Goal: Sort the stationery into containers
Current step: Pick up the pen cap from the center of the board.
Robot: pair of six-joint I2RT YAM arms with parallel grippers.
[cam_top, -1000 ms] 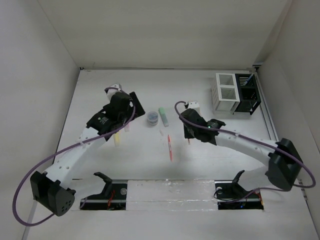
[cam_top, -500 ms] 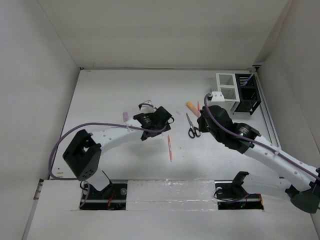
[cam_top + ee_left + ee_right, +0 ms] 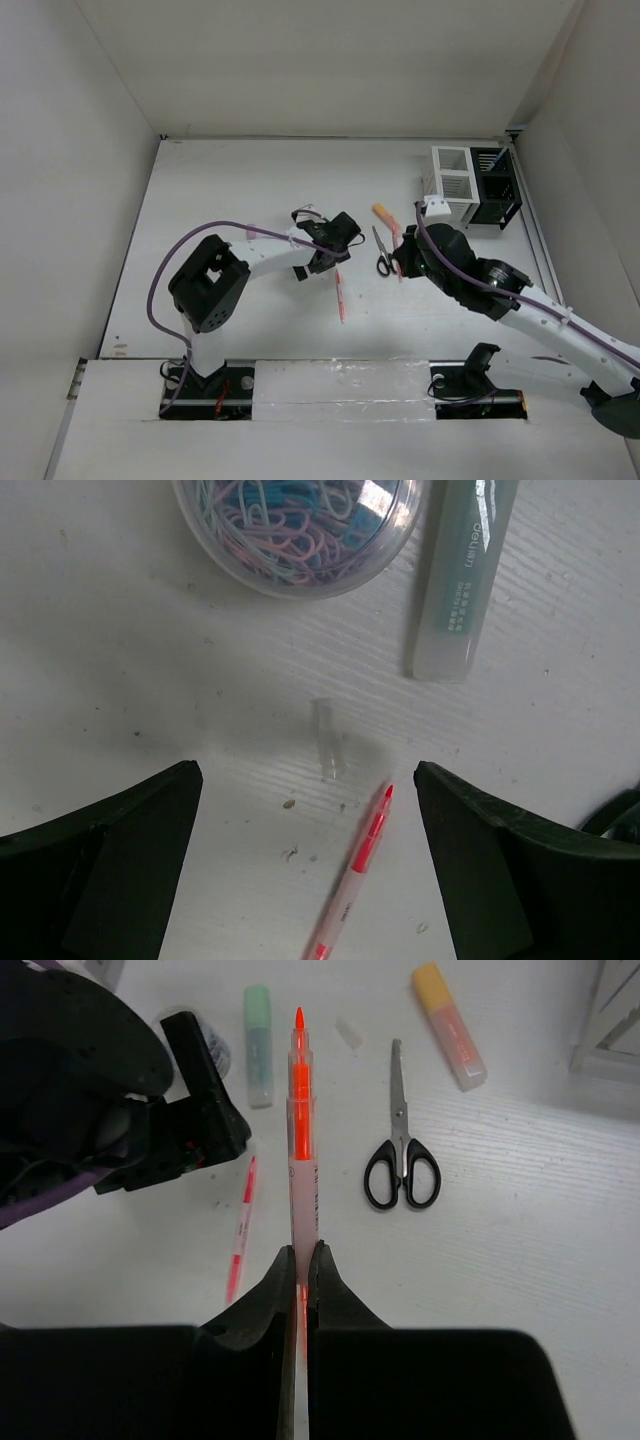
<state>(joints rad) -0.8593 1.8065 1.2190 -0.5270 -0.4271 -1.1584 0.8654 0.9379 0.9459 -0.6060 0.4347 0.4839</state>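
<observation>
Swung inward — my left pincer point(image 3: 305, 777) over red pen point(image 3: 352, 890), jaws apart | my right pincer point(image 3: 300, 1260) clamped on orange pen point(image 3: 300, 1110) — both pens yet unsorted.

At the far right of the desk point(image 3: 220, 190), side by side: left organizer point(image 3: 452, 185), right organizer point(image 3: 495, 187). Nearer and leftward, scissors point(image 3: 384, 252), with a highlighter point(image 3: 384, 213) just behind. Further left, tub of clips point(image 3: 295, 525) with second highlighter point(image 3: 463, 580) to its right; before them a cap point(image 3: 328, 752), then a pen point(image 3: 355, 880). Above the desk near the scissors, held pen point(image 3: 301, 1110) between right fingers point(image 3: 270, 1300).
</observation>
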